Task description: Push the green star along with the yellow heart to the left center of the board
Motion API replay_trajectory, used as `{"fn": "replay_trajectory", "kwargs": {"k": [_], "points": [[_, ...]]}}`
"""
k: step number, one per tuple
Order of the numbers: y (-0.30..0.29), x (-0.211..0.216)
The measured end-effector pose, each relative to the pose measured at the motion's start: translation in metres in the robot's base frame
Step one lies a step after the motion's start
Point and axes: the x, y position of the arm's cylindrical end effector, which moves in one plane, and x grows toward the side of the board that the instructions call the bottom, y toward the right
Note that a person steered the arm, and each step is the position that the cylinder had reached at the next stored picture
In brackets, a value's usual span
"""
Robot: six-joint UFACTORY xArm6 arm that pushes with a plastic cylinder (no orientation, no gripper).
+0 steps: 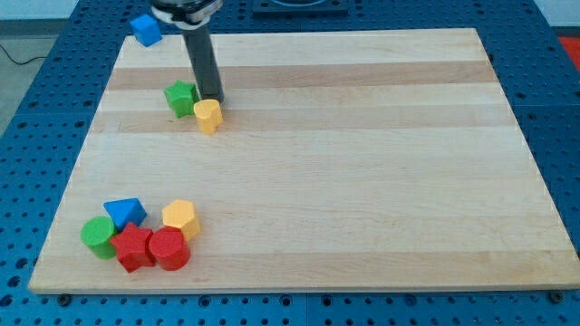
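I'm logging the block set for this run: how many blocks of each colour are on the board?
Blue: 2 (cube, triangle)
Green: 2 (star, cylinder)
Yellow: 2 (heart, hexagon)
Red: 2 (star, cylinder)
Total: 8

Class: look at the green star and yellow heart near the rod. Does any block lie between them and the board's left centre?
Nothing visible does. My tip touches the yellow heart, beside the green star; the wood down-left of them is bare.

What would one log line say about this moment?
my tip touching yellow heart | green star just left of tip | both near board's top left | push unfinished
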Motion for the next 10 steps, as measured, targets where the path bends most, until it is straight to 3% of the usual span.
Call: {"fn": "replay_trajectory", "kwargs": {"k": [1, 2, 3, 4, 5, 6, 7, 10], "points": [[-0.013, -0.036], [-0.066, -0.024], [-0.062, 0.028], [-0.061, 0.032], [-0.049, -0.005], [0.030, 0.006], [0.078, 0.051], [-0.020, 0.076]]}}
